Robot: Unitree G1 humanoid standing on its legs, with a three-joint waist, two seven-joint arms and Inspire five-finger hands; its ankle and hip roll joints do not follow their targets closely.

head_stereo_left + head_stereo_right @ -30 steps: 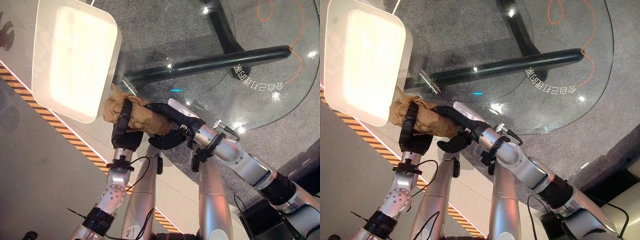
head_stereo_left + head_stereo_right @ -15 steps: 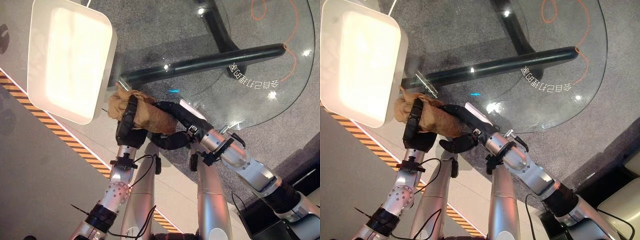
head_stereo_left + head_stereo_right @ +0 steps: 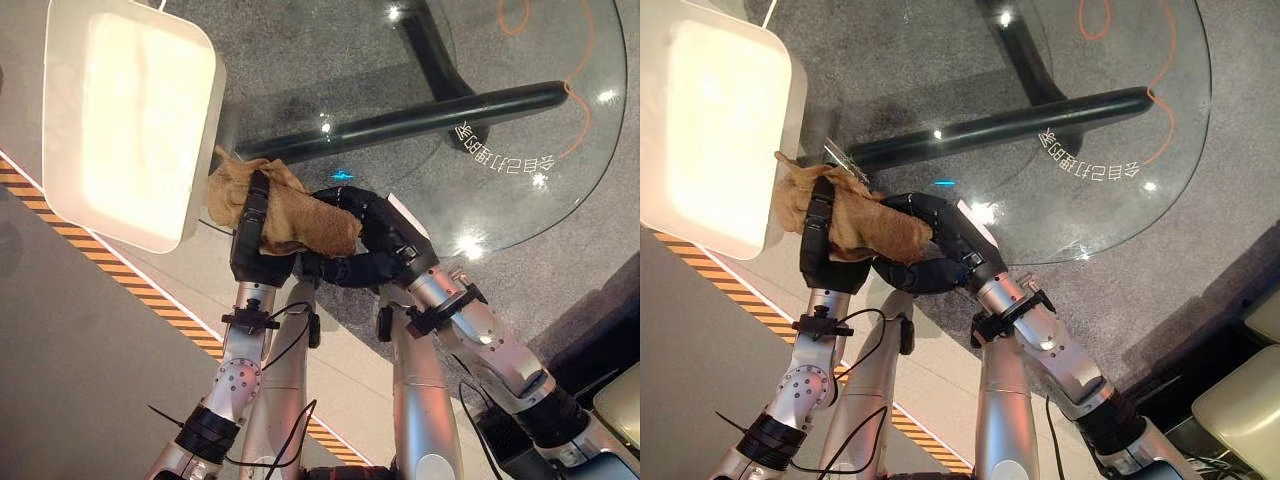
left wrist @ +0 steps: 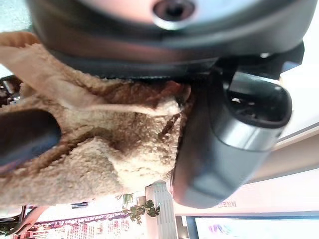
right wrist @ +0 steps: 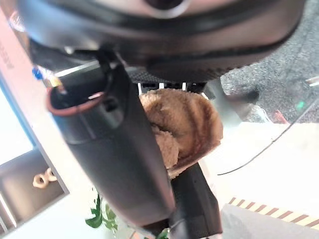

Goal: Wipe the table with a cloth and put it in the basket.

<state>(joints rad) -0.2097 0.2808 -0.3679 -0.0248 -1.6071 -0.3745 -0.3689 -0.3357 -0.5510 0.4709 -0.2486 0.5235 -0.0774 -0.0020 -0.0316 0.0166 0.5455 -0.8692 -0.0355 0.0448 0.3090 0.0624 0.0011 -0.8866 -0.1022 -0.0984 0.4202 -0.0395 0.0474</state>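
Note:
A crumpled tan cloth (image 3: 295, 215) is held between both hands at the near edge of the round glass table (image 3: 520, 120). My left hand (image 3: 250, 250) grips its left part, with fingers curled over the top. My right hand (image 3: 372, 245) wraps its fingers round the cloth's right end. In the left wrist view the cloth (image 4: 99, 144) is pressed against the palm beside the thumb (image 4: 224, 144). The right wrist view has a fold of cloth (image 5: 184, 119) tucked behind a dark finger (image 5: 122, 154). The white basket (image 3: 212, 95) stands just left of the cloth, touching or nearly touching it.
A dark table leg bar (image 3: 440, 110) lies under the glass, and an orange line (image 3: 580, 90) loops on the glass table top. A black-and-orange striped line (image 3: 150, 290) runs across the floor below the basket. A pale seat (image 3: 1240, 400) sits at lower right.
My right hand's fingers, round the cloth's right end a second ago, are still round it. The cloth stays by the basket's corner in my left hand.

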